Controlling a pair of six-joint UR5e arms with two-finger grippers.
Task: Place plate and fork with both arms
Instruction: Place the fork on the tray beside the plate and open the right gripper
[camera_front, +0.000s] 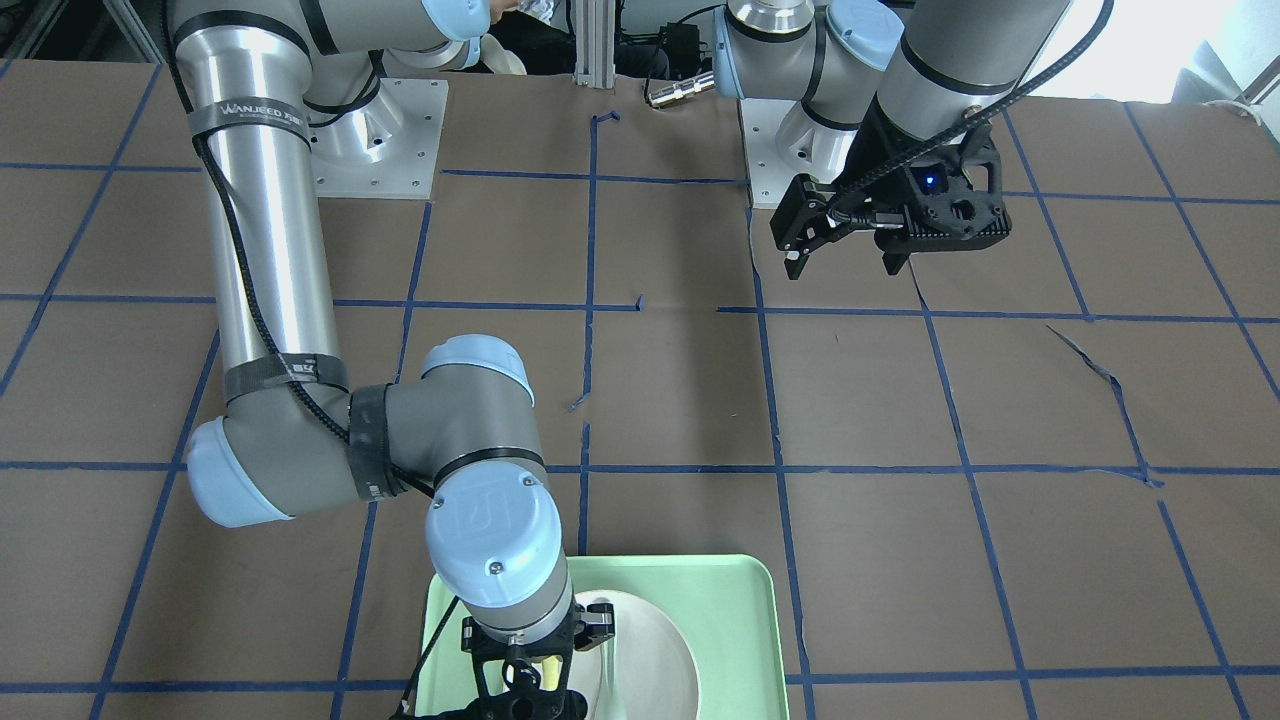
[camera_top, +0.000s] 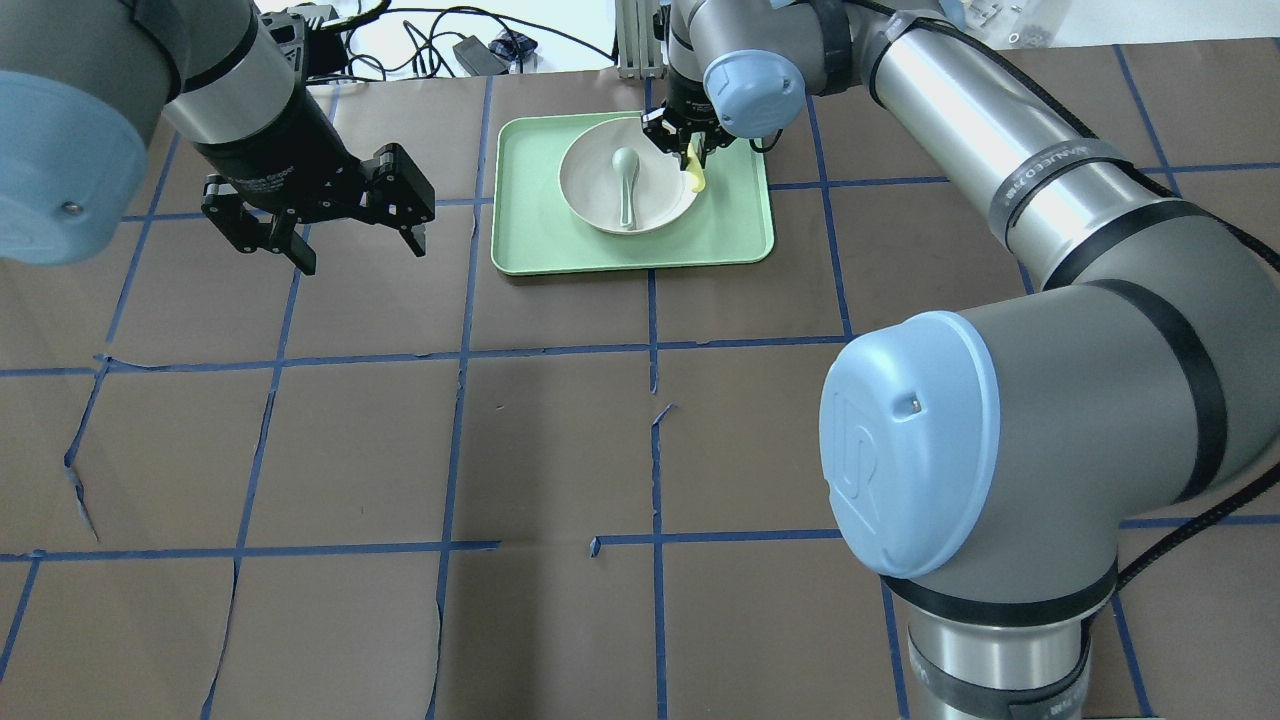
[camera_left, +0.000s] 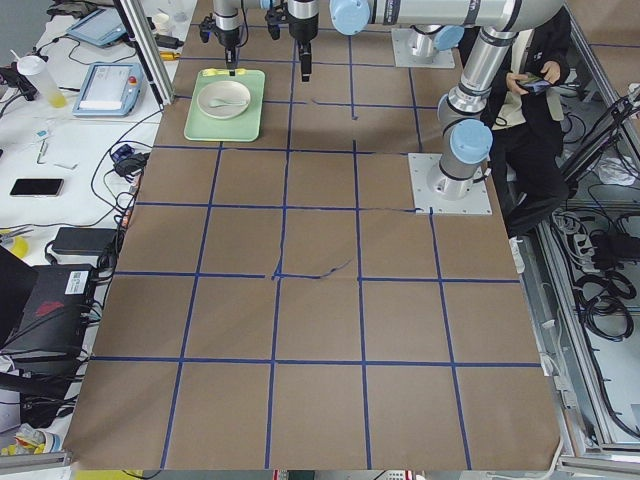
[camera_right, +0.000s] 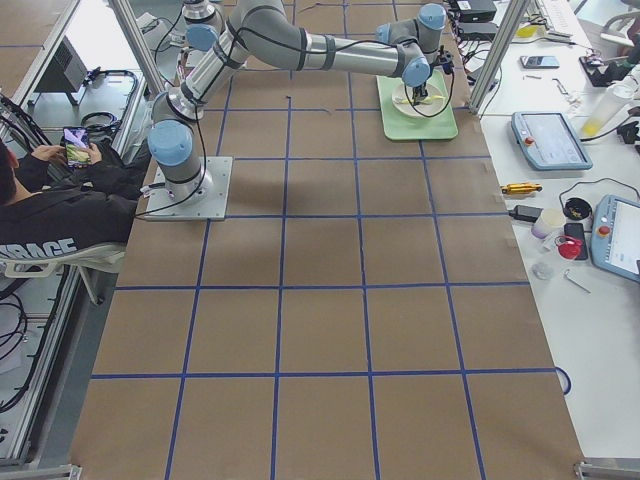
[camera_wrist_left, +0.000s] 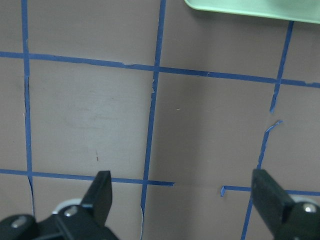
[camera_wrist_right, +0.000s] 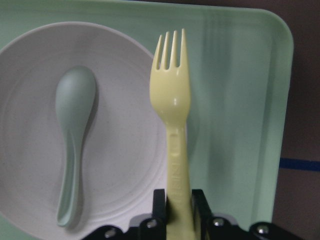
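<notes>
Nearest the robot, we saw the left gripper (camera_top: 360, 250) hanging over bare table (camera_top: 560, 440), its jaws spread wide and holding nothing. Farther out, the right gripper (camera_wrist_right: 179, 200) pinched the fork (camera_wrist_right: 172, 107) by its handle, tines over the rim of the plate (camera_wrist_right: 125, 150) (a spoon (camera_wrist_right: 75, 125) lay inside it). The plate sat on the green tray (camera_wrist_right: 235, 100).
</notes>
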